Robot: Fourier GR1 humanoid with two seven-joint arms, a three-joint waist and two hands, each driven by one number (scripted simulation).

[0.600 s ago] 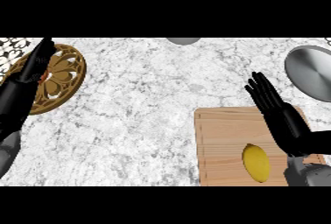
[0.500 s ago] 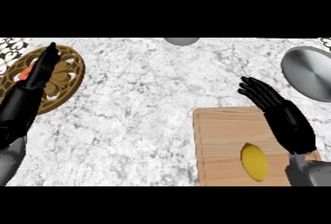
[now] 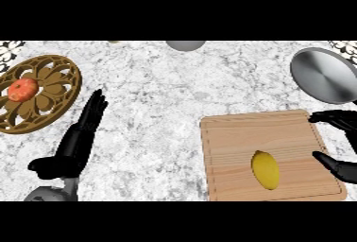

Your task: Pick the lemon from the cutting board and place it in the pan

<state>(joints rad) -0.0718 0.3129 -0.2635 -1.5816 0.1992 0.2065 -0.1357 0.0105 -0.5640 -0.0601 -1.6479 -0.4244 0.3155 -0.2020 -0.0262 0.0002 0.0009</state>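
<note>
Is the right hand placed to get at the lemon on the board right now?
Probably yes: the right hand is open at the cutting board's right edge, beside the lemon, with only bare board between them.

The table point(image 3: 153, 90) was white marble, clouded all over with grey veins. The cutting board point(image 3: 237, 134) was pale tan wood with faint straight grain lines and a darker groove round its edge. The lemon point(image 3: 265, 169) was plain yellow, a shade duller along one side. The pan point(image 3: 324, 75) was smooth silver-grey with a darker rim. The plate point(image 3: 66, 66) was golden brown, cut through in a flower pattern of petals and loops, and the fruit point(image 3: 23, 89) on it was orange-red. The left hand point(image 3: 82, 134) and the right hand point(image 3: 340, 119) were black, and the left forearm point(image 3: 49, 194) was grey.
</note>
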